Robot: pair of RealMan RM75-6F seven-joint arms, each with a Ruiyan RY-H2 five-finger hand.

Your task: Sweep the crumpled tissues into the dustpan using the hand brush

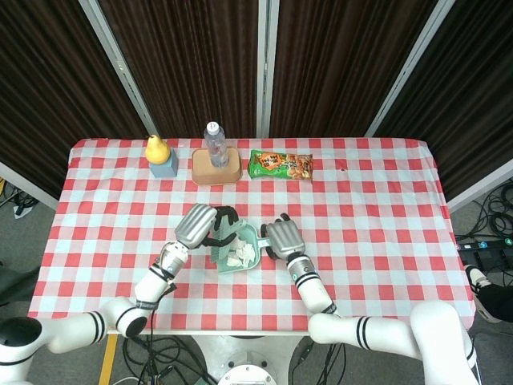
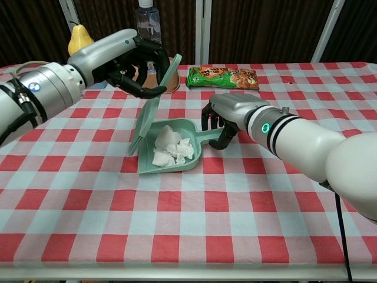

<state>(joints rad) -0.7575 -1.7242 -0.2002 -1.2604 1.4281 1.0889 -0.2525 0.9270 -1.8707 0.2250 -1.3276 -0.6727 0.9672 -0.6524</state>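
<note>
A mint-green dustpan (image 2: 191, 159) (image 1: 251, 240) lies flat on the checked cloth mid-table, with the white crumpled tissues (image 2: 172, 147) (image 1: 239, 255) heaped inside it. My right hand (image 2: 227, 114) (image 1: 280, 238) grips the dustpan's handle at its right end. My left hand (image 2: 126, 58) (image 1: 197, 226) holds the mint-green hand brush (image 2: 150, 105) by its handle. The brush hangs tilted, lifted, its bristle end just above the pan's left edge.
Along the far side stand a pear on a blue block (image 1: 161, 156), a water bottle in a tan holder (image 1: 215, 152) and a green snack packet (image 1: 280, 164). The table's front edge (image 2: 188, 268) is near.
</note>
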